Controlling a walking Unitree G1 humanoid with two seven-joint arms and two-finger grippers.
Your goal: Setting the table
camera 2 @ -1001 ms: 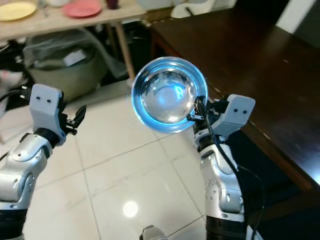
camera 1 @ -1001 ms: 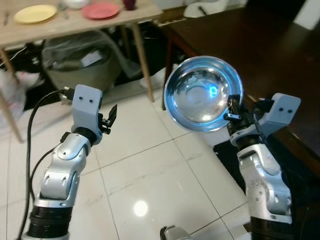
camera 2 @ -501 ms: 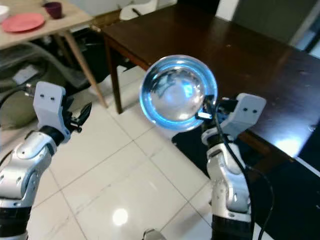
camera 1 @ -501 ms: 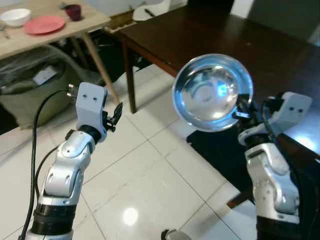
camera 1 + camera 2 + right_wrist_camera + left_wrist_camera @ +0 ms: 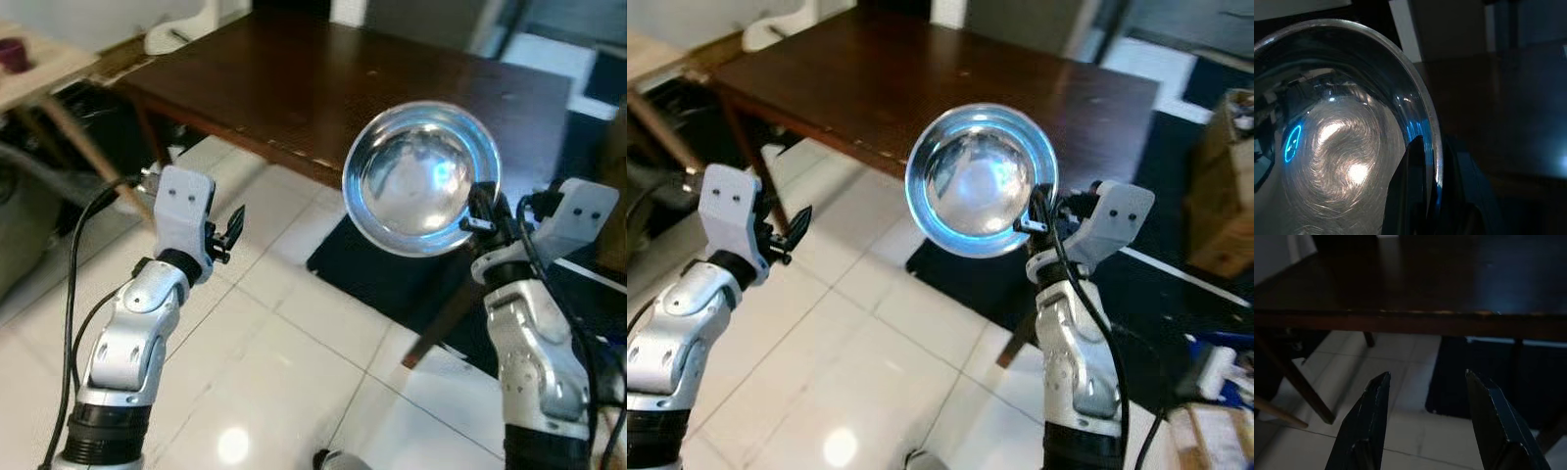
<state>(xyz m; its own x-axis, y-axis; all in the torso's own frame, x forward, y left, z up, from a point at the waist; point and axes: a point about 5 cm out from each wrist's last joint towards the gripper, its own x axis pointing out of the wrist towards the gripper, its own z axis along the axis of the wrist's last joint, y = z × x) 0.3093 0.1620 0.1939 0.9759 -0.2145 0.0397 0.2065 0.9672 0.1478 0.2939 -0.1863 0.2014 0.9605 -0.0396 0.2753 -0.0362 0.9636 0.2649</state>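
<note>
your right tool (image 5: 477,208) pinches the steel bowl (image 5: 421,178) by its rim, tilted up and clear of the dark counter (image 5: 372,88) for carrying, while your left tool (image 5: 230,227) hangs empty, fingers apart, over the floor.

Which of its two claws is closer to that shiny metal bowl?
Right. The right gripper pinches the steel bowl by its rim, one finger inside. The left gripper hangs open, apart from it, over the tiled floor.
</note>
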